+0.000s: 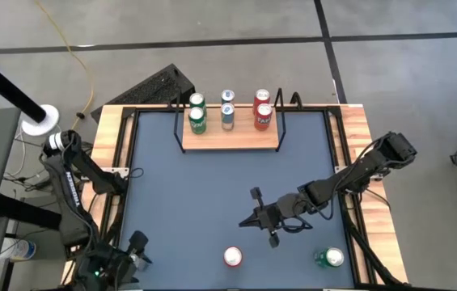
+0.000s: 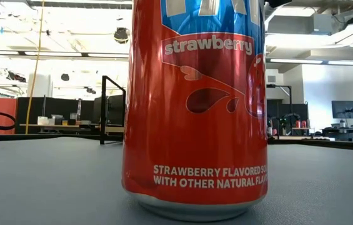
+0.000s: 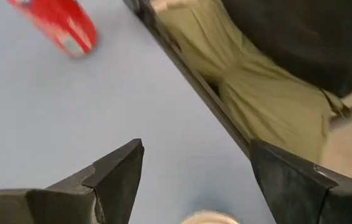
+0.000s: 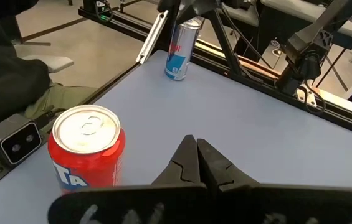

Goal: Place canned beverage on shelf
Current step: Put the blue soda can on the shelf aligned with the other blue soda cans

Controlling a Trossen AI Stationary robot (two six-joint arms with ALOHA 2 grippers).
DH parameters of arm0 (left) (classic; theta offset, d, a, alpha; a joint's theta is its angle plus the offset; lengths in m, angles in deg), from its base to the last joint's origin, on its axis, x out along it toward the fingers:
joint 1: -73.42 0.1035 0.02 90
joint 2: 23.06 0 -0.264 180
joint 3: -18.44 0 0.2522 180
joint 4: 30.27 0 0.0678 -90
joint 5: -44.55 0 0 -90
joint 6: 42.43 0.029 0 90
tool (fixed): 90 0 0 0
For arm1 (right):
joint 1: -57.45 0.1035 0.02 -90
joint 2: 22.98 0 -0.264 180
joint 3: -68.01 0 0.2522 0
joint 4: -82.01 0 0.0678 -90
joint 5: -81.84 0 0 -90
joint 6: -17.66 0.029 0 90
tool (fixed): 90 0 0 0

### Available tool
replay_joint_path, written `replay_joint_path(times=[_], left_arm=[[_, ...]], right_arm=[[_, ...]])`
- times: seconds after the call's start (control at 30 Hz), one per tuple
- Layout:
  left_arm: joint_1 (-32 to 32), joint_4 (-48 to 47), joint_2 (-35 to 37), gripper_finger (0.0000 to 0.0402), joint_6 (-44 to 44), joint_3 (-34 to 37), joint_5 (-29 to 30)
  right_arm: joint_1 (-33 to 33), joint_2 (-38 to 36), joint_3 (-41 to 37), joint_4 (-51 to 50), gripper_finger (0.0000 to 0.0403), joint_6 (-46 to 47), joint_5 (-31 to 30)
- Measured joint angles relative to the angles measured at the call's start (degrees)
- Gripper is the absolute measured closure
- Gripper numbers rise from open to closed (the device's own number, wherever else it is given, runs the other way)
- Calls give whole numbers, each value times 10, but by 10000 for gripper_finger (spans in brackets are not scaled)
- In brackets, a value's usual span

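Observation:
The light-wood shelf (image 1: 230, 137) with black wire ends stands at the table's far edge and holds several upright cans, green (image 1: 197, 120), silver-blue (image 1: 227, 115) and red (image 1: 263, 115). A red strawberry can (image 1: 233, 257) stands upright near the near edge; it fills the low view (image 2: 195, 106) and shows in the right wrist view (image 4: 85, 155). My right gripper (image 1: 246, 220) is shut and empty above the table, a little farther in than the red can (image 4: 194, 142). My left gripper (image 3: 194, 174) is open at the near left, over a slim blue-silver can (image 4: 179, 50).
A green can (image 1: 331, 258) sits at the near right corner. A person in olive trousers (image 3: 269, 99) is close to the table's near edge. The middle of the dark grey table top (image 1: 212, 186) is bare.

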Motion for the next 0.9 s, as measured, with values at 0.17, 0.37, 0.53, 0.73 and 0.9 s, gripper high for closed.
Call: replay_joint_path(times=[0.17, 0.37, 0.53, 0.73, 0.9], left_arm=[[11, -42, 1, 120, -60, -18, -26], [15, -60, 1, 120, -68, -36, -43], [15, -79, 1, 120, -97, -36, -66], [15, -89, 1, 120, -116, -36, -83], [15, -112, 1, 120, -144, -35, -83]], right_arm=[[4, 0, 0, -6, 403, 0, 0], [3, 0, 0, -8, 403, 0, 0], [3, 0, 0, -13, 403, 0, 0], [3, 0, 0, -18, 403, 4, 0], [3, 0, 0, -19, 403, 4, 0]])
